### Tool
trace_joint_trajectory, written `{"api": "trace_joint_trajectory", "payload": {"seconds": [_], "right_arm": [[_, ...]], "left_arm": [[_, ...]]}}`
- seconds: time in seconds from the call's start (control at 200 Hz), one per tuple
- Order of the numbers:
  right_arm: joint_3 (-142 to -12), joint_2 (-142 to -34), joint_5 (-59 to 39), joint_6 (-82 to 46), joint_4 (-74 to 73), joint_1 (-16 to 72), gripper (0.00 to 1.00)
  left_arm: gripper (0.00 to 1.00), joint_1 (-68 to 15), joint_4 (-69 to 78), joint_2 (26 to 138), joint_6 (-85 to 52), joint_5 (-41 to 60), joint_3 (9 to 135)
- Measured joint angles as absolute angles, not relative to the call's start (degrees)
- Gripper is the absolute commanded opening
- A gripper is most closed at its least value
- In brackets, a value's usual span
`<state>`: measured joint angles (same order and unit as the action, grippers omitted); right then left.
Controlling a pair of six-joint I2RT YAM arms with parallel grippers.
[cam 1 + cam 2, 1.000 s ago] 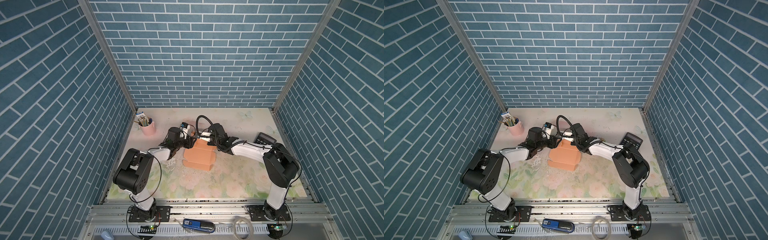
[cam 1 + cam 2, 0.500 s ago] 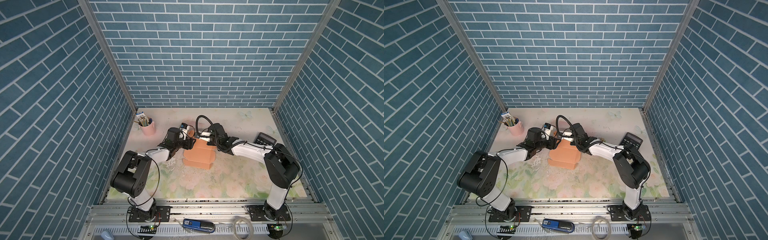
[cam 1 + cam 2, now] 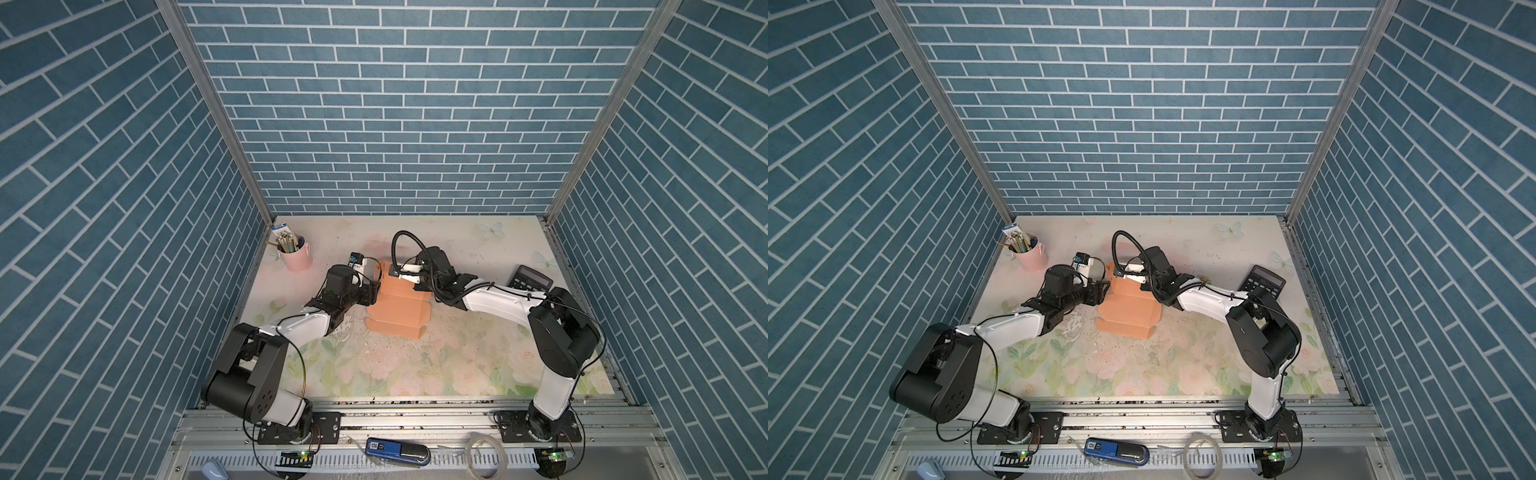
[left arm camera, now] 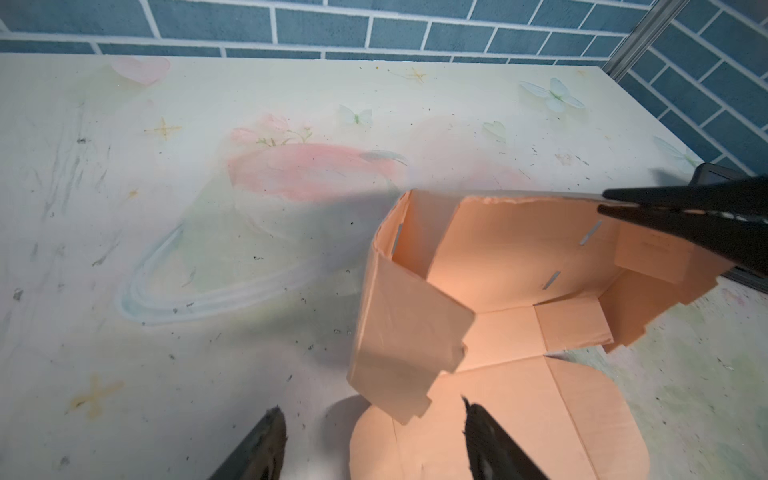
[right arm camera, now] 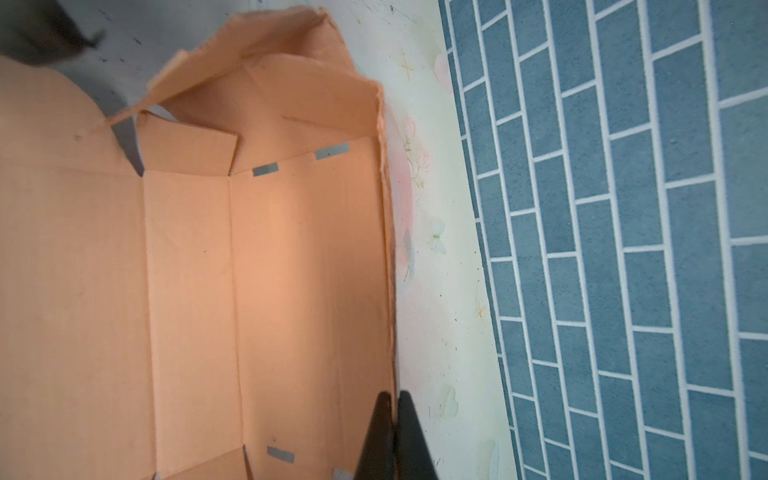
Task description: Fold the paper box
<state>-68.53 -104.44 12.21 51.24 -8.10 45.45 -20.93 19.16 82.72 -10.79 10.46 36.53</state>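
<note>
The left gripper [image 4: 370, 415] has spread its fingers wider beside the untucked nine-o'clock flap of the tan-orange cardboard paper box [image 3: 399, 307], while the right gripper [image 5: 392, 399] keeps its fingers pinched on the twelve-o'clock wall.

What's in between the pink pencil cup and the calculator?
The paper box, with the open left claw near it and the right claw pinching its raised far wall. Both top views show this.

Paper box [image 3: 399, 309] between cup [image 3: 297, 259] at left and calculator [image 3: 531, 278] at right
</note>
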Motion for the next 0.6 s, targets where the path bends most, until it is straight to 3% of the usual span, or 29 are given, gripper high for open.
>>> {"api": "trace_joint_trajectory", "payload": {"seconds": [0.235,0.6], "right_arm": [[-68.53,-104.44,12.71,51.53,-8.73,45.87,0.0],[-68.4,-104.42,13.52,53.65,-10.41,47.37,0.0]], "left_arm": [[0.67,-20.75,15.99,77.97,-12.86,6.2,36.23],[0.67,-18.96,5.85,89.43,-16.99,1.06,43.07]]}}
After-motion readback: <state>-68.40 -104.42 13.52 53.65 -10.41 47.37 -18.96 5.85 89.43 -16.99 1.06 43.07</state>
